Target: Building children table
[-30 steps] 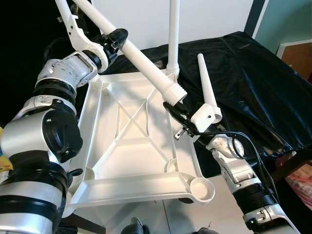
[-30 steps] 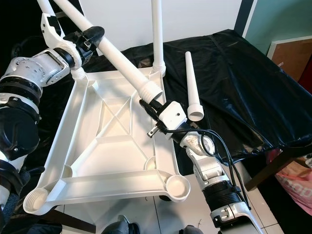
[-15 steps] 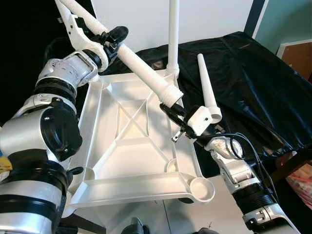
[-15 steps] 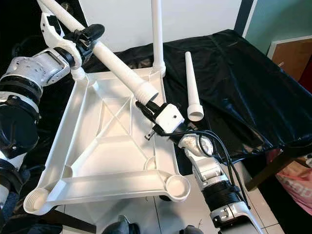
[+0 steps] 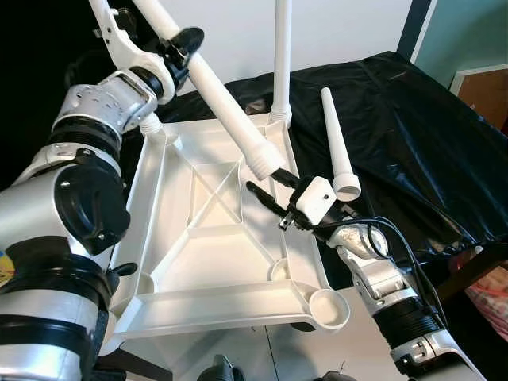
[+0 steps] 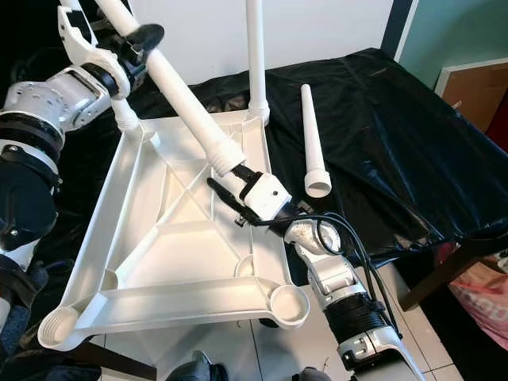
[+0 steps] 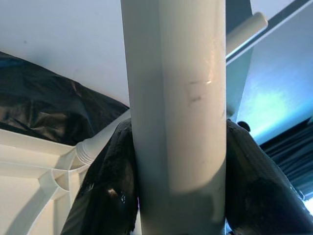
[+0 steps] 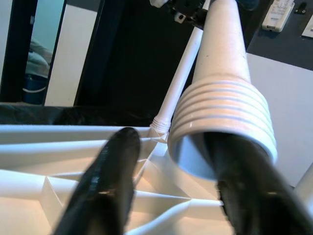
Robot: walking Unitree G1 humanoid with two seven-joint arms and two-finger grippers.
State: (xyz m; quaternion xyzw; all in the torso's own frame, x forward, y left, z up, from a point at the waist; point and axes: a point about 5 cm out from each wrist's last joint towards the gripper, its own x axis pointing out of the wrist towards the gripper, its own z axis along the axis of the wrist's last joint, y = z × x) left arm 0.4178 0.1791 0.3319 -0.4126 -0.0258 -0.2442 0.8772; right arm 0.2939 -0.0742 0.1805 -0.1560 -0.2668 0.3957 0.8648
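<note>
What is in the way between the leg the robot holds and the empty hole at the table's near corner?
The right gripper is in the way. The leg, held by the left gripper, hangs over the table top; the right gripper sits at its ribbed end, and the corner hole lies open.

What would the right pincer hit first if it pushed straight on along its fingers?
Most likely the ribbed open end of the leg held by the left pincer. The right pincer is open and one finger already points into that opening, though depth is unclear.
</note>
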